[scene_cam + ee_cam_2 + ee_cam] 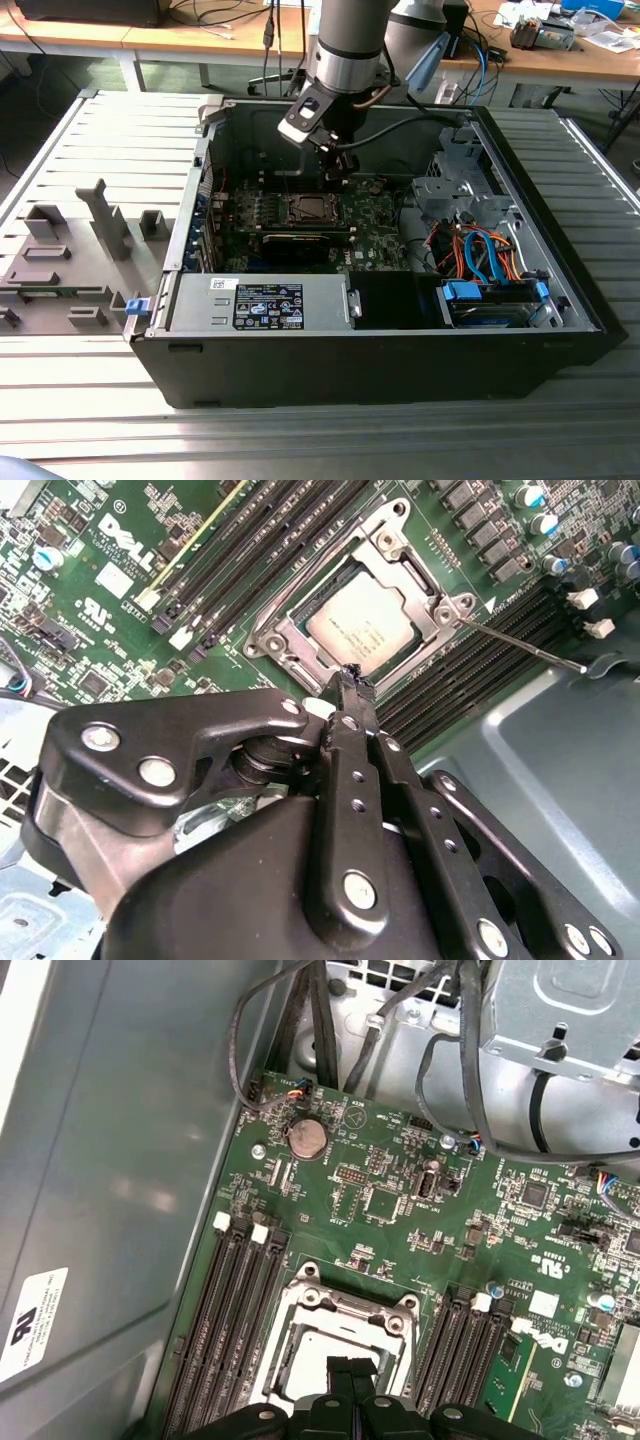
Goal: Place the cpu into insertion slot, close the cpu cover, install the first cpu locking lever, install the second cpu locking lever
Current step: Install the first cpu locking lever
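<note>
Nearest, we see the gripper (350,680), its 2 fingers (345,742) pressed together on nothing, tips over the cpu cover (283,645)'s near edge; just beyond, the cpu (362,628) sits in the insertion slot (322,588), that cover flat around it. Farther off, 1 thin lever (520,645) juts free.

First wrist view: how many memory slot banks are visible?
2. One bank lies between the insertion slot and the grey case wall; the other bank flanks the slot's opposite side. The gripper hides board between them.
</note>
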Robot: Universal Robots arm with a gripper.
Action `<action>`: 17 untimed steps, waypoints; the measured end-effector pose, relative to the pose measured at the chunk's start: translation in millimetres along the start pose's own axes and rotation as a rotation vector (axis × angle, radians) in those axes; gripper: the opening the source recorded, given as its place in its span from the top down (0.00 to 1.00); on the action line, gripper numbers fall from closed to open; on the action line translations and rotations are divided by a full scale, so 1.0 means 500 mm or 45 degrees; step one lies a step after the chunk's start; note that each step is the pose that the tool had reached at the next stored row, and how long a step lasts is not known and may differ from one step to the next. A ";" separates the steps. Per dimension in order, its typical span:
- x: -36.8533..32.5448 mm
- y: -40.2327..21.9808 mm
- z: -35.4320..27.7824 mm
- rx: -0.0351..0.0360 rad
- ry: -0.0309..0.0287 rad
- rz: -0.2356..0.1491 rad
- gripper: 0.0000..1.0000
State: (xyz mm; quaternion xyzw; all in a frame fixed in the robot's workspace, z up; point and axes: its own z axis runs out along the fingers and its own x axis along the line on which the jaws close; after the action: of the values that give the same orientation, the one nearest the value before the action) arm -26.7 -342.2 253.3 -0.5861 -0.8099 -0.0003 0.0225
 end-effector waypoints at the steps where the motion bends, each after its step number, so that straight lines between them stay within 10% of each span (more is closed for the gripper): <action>1: 0.000 0.000 0.000 0.0001 -0.0001 -0.004 0.89; 17: 0.000 0.000 0.000 0.0024 -0.0018 -0.067 0.89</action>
State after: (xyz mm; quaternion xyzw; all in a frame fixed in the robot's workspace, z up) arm -26.7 -342.3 253.3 -0.5646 -0.8250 0.0003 0.0225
